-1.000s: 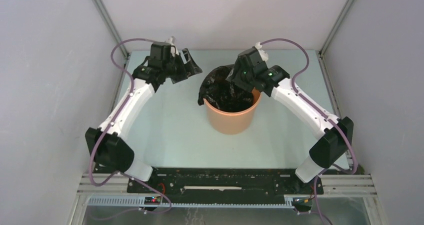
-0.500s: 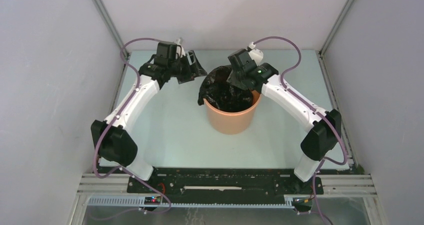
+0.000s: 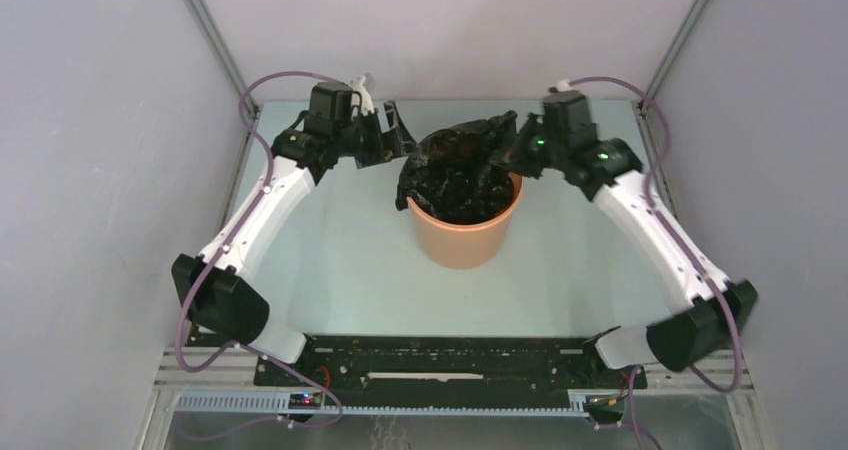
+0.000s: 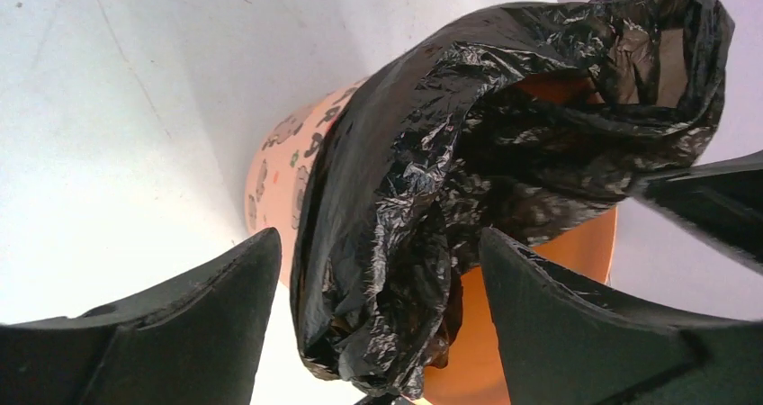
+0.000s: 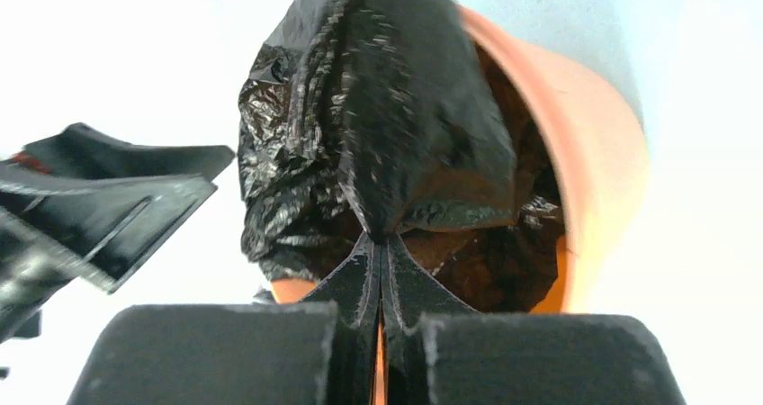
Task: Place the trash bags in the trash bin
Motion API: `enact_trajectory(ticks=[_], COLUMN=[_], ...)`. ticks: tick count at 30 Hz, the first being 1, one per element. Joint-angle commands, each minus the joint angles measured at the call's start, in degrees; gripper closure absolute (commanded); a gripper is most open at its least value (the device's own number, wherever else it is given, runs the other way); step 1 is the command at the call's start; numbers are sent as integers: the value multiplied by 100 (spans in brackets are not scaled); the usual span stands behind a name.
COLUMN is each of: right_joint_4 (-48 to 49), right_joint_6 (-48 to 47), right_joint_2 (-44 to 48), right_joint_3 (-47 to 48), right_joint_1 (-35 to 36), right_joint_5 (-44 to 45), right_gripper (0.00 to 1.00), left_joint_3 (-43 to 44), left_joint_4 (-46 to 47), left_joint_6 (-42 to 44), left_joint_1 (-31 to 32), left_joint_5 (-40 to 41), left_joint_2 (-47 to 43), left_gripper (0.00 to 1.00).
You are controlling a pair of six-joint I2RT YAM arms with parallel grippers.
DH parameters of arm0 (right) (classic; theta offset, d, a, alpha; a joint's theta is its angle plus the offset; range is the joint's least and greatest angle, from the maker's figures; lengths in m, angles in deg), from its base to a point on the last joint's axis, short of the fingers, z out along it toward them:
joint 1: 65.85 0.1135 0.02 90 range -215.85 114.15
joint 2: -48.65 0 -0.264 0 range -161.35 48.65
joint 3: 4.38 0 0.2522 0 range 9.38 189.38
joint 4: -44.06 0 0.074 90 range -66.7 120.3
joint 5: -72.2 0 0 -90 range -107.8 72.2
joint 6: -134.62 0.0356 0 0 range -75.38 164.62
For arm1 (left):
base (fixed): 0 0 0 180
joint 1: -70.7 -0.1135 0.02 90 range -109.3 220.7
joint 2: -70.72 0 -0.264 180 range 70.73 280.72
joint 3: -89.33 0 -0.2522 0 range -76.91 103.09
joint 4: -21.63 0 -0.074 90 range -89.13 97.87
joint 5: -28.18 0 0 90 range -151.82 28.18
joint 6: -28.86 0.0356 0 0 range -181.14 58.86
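Table [image 3: 330,250], pale, one. Trash bin [image 3: 462,235], orange, one: upright near the table's middle, long axis vertical, mouth up. Trash bag [image 3: 450,175], black, glossy, crumpled, one: partly inside the bin, draped over the left rim and down the outer wall there; long axis left to right across the mouth, right end raised above the rim in a drawn-out peak pointing toward the right arm. Right gripper [image 3: 512,142], one: fingers [image 5: 360,283] pressed together, pinching that raised fold. Left gripper [image 3: 398,138], one: fingers [image 4: 207,315] spread wide, holding nothing, just beside the hanging left fold, framed between them in the wrist view; contact with the plastic impossible to tell.
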Motion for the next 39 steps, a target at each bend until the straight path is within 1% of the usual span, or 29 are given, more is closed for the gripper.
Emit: enact_trajectory(ticks=[1, 5, 7, 10, 14, 18, 22, 26, 28, 33, 36, 39], right_joint_4=[446, 668, 615, 522, 410, 493, 581, 798, 906, 581, 528, 506], right_joint_6=[91, -27, -65, -249, -442, -455, -533, -408, -335, -575, -679, -768], right_joint_2=[799, 1238, 1247, 1211, 1148, 1319, 1402, 1137, 1116, 1300, 1343, 1356], right_joint_3=[-822, -1280, -1435, -1666, -2010, -2347, -2524, -2526, -2525, -2530, -2526, -2525], right_joint_1=[-713, -1223, -1469, -1770, -2061, -2147, -2286, -2307, -2262, -2332, -2431, -2491], right_joint_5=[-1927, -2559, -2826, -3118, -3551, -3531, -3704, -4067, -4122, -3878, -3878, -3857], right_gripper=[100, 100, 100, 100, 100, 100, 100, 98, 96, 88, 84, 77], left_joint_3=[278, 338, 373, 362, 260, 113, -117, -246, -324, -494, -608, -697], left_joint_4=[10, 6, 8, 26, -17, -79, -68, -69, 16, 282, 307, 247], left_joint_6=[188, 147, 135, 123, 113, 34, -152, -355, -497, -701, -681, -591], left_joint_1=[80, 100, 130, 150, 150, 151, 150, 150, 150, 149, 124, 70], left_joint_5=[-293, -453, -510, -477, -433, -354, -380, -491, -577, -637, -570, -444], left_joint_2=[112, 312, 390, 453, 528, 574, 540, 504, 500, 416, 288, 75], left_gripper=[16, 24, 28, 29, 33, 36, 39, 40, 40, 40, 36, 27])
